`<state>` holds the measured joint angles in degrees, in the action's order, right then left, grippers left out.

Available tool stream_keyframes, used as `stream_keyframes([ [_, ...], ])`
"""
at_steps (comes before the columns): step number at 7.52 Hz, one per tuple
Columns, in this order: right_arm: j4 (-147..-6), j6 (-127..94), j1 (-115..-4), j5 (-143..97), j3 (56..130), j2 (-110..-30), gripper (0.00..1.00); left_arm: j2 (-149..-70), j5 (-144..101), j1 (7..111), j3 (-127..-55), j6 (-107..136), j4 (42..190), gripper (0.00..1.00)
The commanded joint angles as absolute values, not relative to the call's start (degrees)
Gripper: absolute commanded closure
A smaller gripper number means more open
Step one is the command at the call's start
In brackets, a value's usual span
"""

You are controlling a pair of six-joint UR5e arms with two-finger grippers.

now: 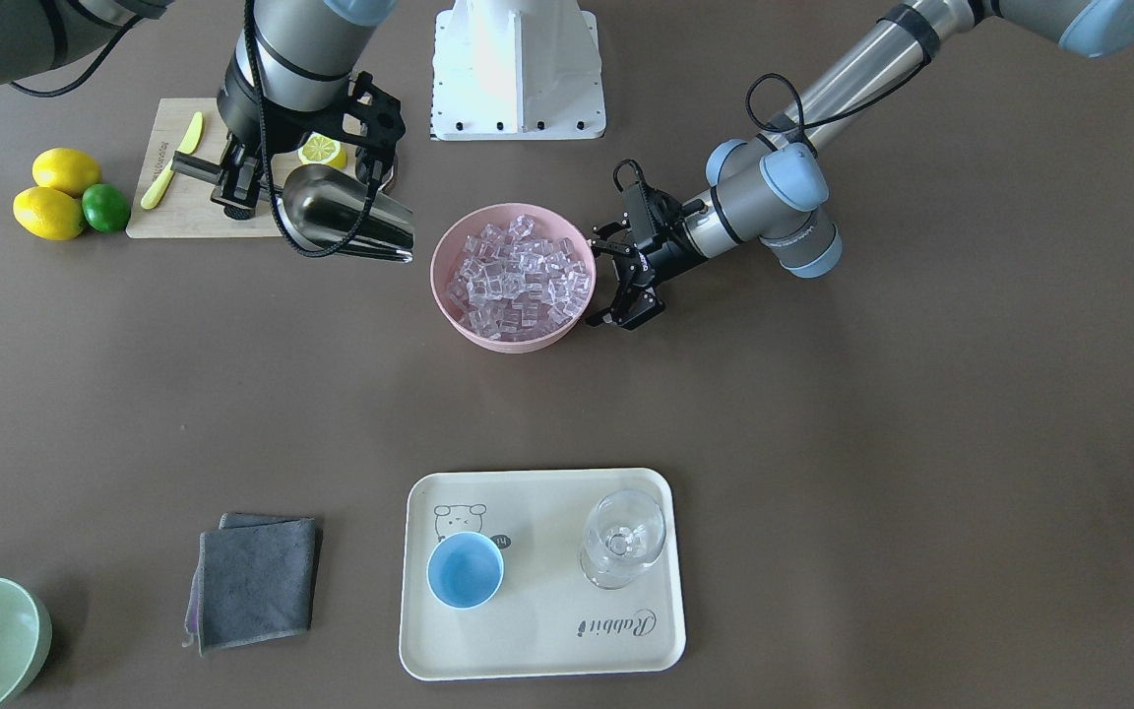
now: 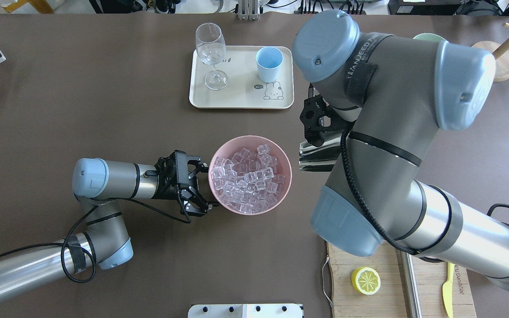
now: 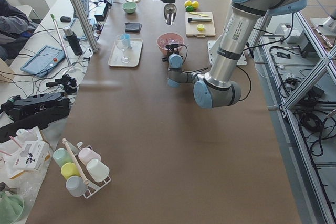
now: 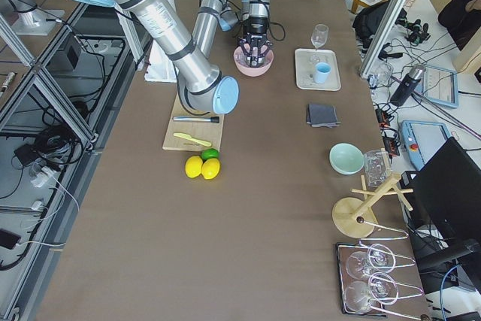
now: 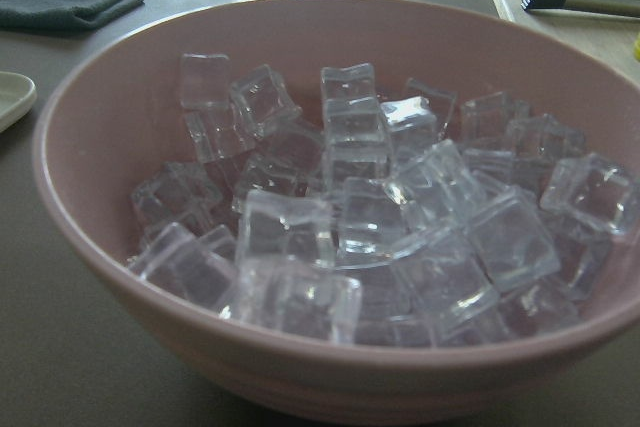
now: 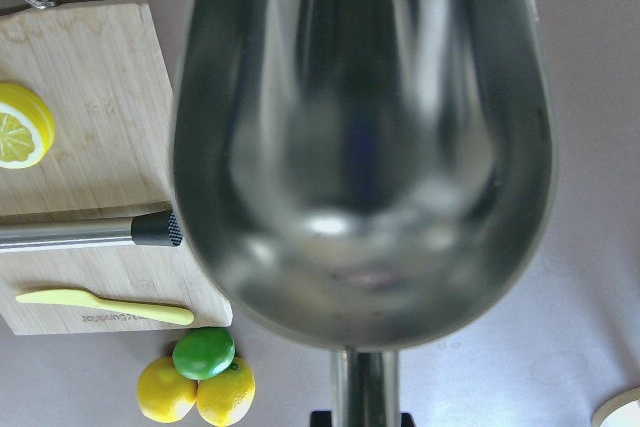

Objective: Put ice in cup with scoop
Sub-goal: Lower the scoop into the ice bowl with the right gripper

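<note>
Nearest the robot, a wooden cutting board [image 2: 347, 300] lay on the worktop [image 2: 104, 110] with 1 lemon half [image 2: 366, 280] and a yellow knife [image 2: 446, 287] on it. Just past the board's edge, the right gripper [image 1: 254, 177] had its jaws closed on the short handle of the scoop [image 1: 350, 217]. It held the scoop off the worktop, the trough's open mouth turned toward the pink bowl [image 2: 254, 211]. Scoop and bowl were near each other but apart. The right wrist camera looked straight into the trough, which showed bare polished steel.

The bowl sat mid-worktop, heaped with the ice [image 2: 248, 176], a pile of clear cubes reaching close to the rim. On the bowl's other side the left gripper [image 2: 206, 183] lay low and tilted downward, its jaws spread wide at the outside of the bowl. They seemed to touch the wall, though the angle left that unsure.

Farthest out, a cream tray [image 2: 241, 99] carried 2 things side by side and apart: the cup [image 2: 269, 63], upright with its blue inside showing, and a clear stemmed glass [image 2: 210, 48].
</note>
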<state>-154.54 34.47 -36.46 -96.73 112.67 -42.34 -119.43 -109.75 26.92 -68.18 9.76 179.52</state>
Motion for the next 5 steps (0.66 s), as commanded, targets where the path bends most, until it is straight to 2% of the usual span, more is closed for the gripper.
stream_keyframes([
  [1,-155.6,34.1,-33.0,-94.0,106.5,-38.4,1.00,-120.1,-109.8,26.9,-68.1,9.8,179.5,0.02],
  [5,-155.0,32.8,-31.6,-93.4,98.6,-34.5,1.00,-120.3,-109.8,26.9,-68.2,9.8,179.5,0.02],
])
